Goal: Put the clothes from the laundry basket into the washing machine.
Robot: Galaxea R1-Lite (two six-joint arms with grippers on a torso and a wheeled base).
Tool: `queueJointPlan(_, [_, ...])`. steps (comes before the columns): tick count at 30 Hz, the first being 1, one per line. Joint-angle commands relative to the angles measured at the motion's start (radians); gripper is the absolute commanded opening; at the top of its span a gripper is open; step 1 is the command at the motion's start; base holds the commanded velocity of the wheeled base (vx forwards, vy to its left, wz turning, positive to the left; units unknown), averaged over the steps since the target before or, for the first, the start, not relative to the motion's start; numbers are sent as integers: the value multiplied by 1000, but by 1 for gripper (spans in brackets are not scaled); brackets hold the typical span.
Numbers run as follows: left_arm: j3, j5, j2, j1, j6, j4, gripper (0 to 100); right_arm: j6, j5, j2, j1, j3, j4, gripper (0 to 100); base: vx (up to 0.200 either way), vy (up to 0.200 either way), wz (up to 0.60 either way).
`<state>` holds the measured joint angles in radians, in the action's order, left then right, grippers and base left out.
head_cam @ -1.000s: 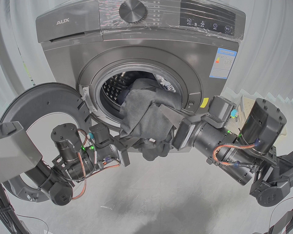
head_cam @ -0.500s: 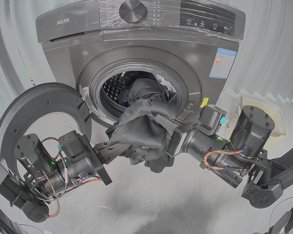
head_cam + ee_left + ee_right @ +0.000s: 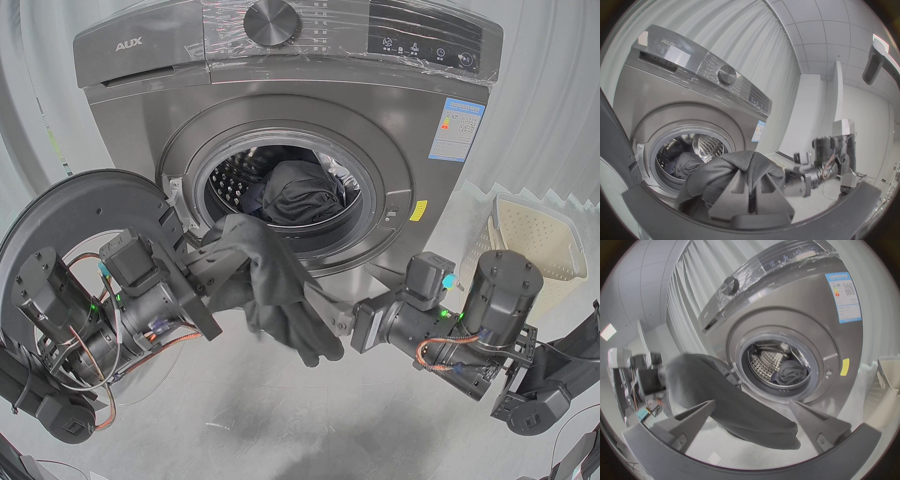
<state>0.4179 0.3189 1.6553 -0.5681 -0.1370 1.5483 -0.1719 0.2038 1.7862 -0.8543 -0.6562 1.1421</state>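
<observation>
The grey washing machine (image 3: 150, 119) stands with its round door (image 3: 75, 206) swung open to the left. Dark clothes (image 3: 300, 194) lie in its drum. A dark grey garment (image 3: 269, 281) hangs outside, just below the door opening. My left gripper (image 3: 209, 250) is shut on its upper left part; in the left wrist view the cloth (image 3: 737, 165) drapes over the closed fingers (image 3: 737, 200). My right gripper (image 3: 315, 300) is open at the garment's lower right. Its fingers (image 3: 693, 418) stand wide apart, with the garment (image 3: 725, 396) hanging just beyond them.
A cream laundry basket (image 3: 537, 250) stands on the floor to the right of the machine, behind my right arm. The open door sits close behind my left arm. Bare grey floor (image 3: 300, 412) lies in front of the machine.
The left gripper has risen. The garment, first bunched in the opening, now hangs outside from my left gripper. The right gripper has opened and lowered.
</observation>
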Motion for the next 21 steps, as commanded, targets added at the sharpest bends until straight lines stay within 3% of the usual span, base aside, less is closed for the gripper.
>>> queueJointPlan(1, [56,-43,1,1,-15,1,0,20,-4,10,18,87,2,100,0,0,0])
queueJointPlan(8, [64,-49,8,1,-13,1,0,25,-6,56,31,102,11,100,0,0,0])
queueJointPlan(17, [104,-123,55,1,-12,1,0,31,-9,84,-3,99,56,100,0,0,0])
queueJointPlan(21, [105,-129,63,1,-12,1,0,37,-9,84,-3,89,57,100,0,0,0])
